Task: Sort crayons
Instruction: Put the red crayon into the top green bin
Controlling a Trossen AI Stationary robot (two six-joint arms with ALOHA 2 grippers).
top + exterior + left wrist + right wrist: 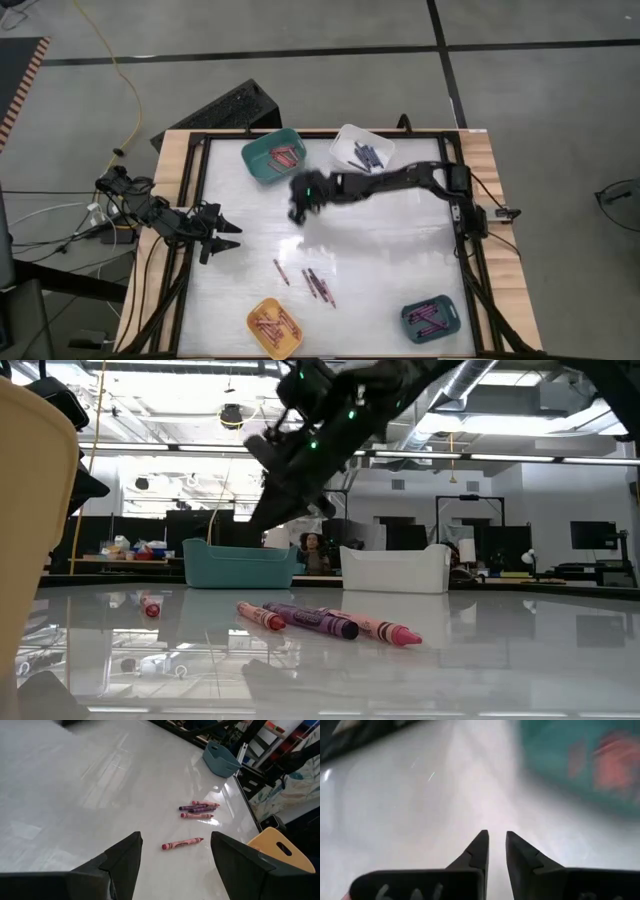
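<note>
Right gripper (299, 205) empty, fingers slightly parted, above worktop (390, 250) beside teal bin (262, 163); left gripper (222, 236) spread wide, crayons (318, 285) loose.

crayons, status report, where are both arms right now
Right end effector empty, fingers slightly apart, above the table beside the teal bin. Left end effector open, waiting at the table's left edge. Loose crayons on the table, nothing blocking them.

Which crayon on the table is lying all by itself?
Start at the yellow bin on the table's near edge. Just above it, loose crayons lie on the white tabletop. The lone red crayon sits left of the small cluster, touching nothing.
</note>
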